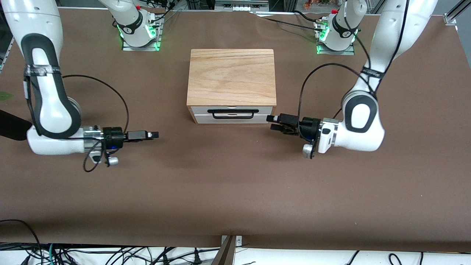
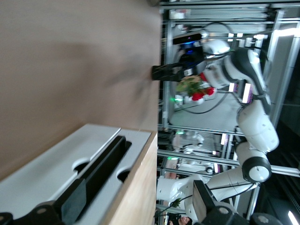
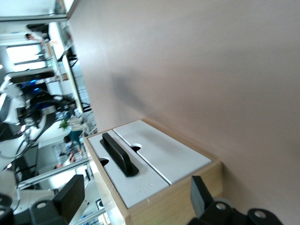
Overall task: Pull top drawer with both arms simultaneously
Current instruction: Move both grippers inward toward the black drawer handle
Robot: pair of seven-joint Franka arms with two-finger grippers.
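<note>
The top drawer (image 1: 265, 109) is the upper white panel under the cabinet's oak lid (image 1: 232, 75), and it sits flush, closed. Its thin black handle (image 1: 230, 110) runs across the front. My left gripper (image 1: 273, 123) is open and empty, raised well above the table, just off the cabinet's front corner at the left arm's end. In the left wrist view the drawer (image 2: 138, 140) and handle (image 2: 103, 164) lie close ahead of the open gripper (image 2: 138, 208). My right gripper (image 1: 153, 135) is open and empty, over bare table toward the right arm's end, apart from the cabinet. The right wrist view shows the drawer (image 3: 124, 187), the handle (image 3: 117, 153) and its own gripper (image 3: 135, 201).
A second white drawer (image 1: 200, 119) lies below the top one. The brown table mat (image 1: 235, 191) spreads all round the cabinet. The arm bases (image 1: 140, 33) stand at the table's edge farthest from the front camera. Cables hang off the edge nearest it.
</note>
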